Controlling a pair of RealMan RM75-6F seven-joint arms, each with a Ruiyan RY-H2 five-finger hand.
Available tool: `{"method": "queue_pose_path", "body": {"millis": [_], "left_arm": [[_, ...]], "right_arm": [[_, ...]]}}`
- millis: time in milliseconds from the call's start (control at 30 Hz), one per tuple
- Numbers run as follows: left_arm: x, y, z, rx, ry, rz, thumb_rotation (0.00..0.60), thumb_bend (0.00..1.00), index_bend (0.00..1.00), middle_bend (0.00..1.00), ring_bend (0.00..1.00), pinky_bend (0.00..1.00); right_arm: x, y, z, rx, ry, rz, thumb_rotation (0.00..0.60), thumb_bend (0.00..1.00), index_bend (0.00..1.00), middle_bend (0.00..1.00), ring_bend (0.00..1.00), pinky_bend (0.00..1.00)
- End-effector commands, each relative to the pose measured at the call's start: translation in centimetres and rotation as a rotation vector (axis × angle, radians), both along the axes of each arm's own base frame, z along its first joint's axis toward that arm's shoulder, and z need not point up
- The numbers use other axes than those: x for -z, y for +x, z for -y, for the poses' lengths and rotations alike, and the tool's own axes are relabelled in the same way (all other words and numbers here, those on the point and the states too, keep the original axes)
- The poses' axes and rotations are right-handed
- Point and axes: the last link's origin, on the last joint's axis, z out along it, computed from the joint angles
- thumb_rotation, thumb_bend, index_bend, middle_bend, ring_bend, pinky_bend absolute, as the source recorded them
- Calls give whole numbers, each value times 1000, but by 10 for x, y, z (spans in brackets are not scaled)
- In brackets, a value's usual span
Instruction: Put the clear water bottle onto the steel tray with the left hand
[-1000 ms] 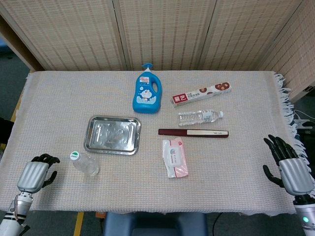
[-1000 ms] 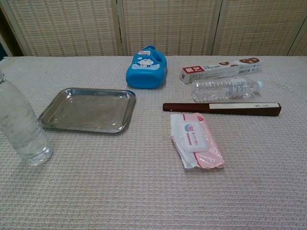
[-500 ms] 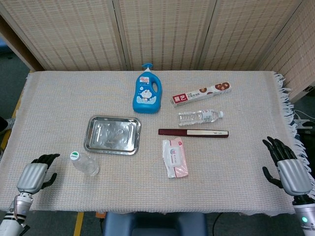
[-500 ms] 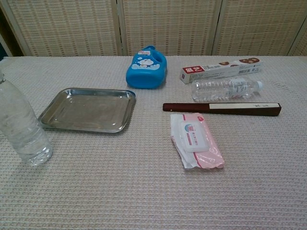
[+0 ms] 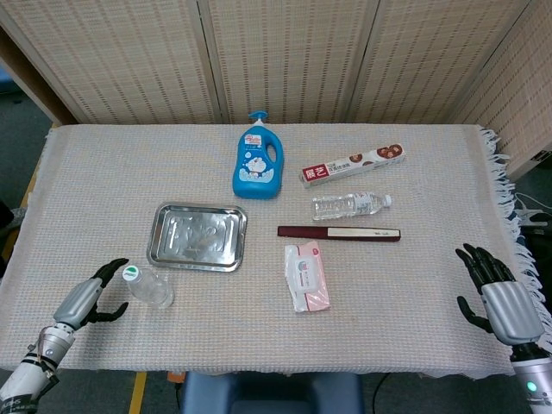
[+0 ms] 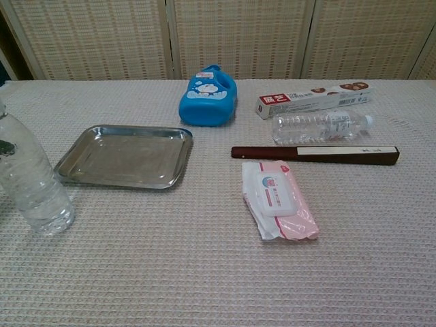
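Your left hand [image 5: 86, 297] lies low at the table's near left corner, fingers spread toward the upright clear plastic water bottle with the green-and-white cap [image 5: 148, 287], gripping nothing; whether a fingertip touches it is unclear. The bottle stands just in front of the rectangular steel tray [image 5: 197, 236]. The white box's red label reads "展艺". Your right hand [image 5: 500, 297] rests empty, fingers splayed, far right.

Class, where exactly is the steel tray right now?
In the head view, the steel tray lies left of centre, between the upright water bottle and the blue detergent bottle.
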Motion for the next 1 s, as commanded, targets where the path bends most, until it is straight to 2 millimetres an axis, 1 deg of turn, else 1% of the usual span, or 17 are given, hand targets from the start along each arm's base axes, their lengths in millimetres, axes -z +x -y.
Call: {"method": "queue_pose_path", "body": {"millis": [33,167,367,667,800,1000], "left_arm": [[7,22,-15,11,-20,186,600,403,0,0,0,154],[9,28,-18,36,-28,223,600,402,0,0,0,150],[11,34,-15,36,-67,259,600,402,0,0,0,148],[2,27,-10,26,-98,216,600,403,0,0,0,149],[-1,25,-4,17,-109,213,600,400,0,0,0,149],[-4,26,1,32,-101,216,600,402,0,0,0,150]], "right_arm": [[0,0,0,0,2,2,600,176,0,0,0,146],[0,0,0,3,4,2,600,176,0,0,0,146],[-1,0,-1,4,3,4,600,176,0,0,0,146],[0,0,-1,3,6,4,600,176,0,0,0,146],[1,0,-1,5,13,0,600,176,0,0,0,146],[3,0,-1,9,19,-4,600,176,0,0,0,146]]}}
